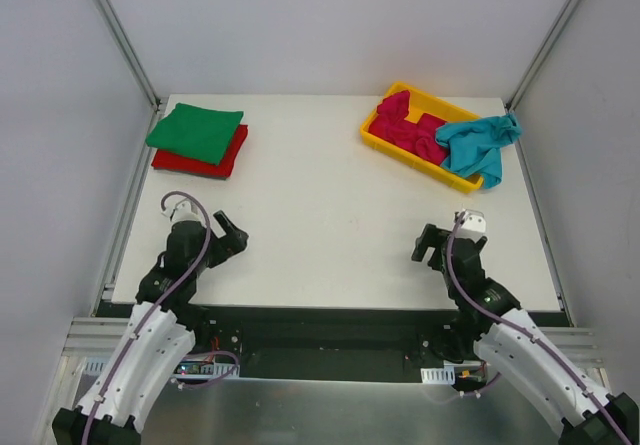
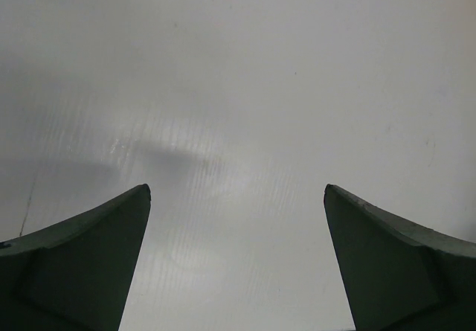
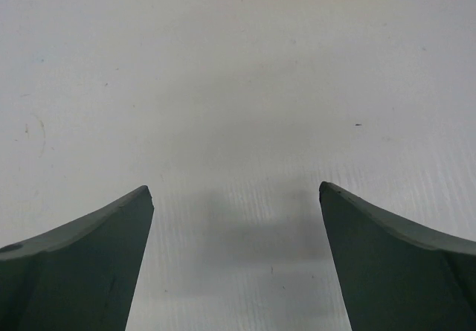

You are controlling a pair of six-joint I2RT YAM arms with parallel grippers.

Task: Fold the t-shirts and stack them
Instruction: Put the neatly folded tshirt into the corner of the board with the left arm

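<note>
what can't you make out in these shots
1. Top view: red t-shirt mostly hidden under the green t-shirt; only its edges show.
2. Top view: magenta t-shirt partly covered by the teal t-shirt in the yellow tray.
3. Wrist views: left claw and right claw frame only table, no shirts.

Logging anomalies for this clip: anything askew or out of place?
The teal t-shirt spills crumpled over the right rim of the yellow tray; the green t-shirt sits slightly skewed on the red t-shirt.
</note>
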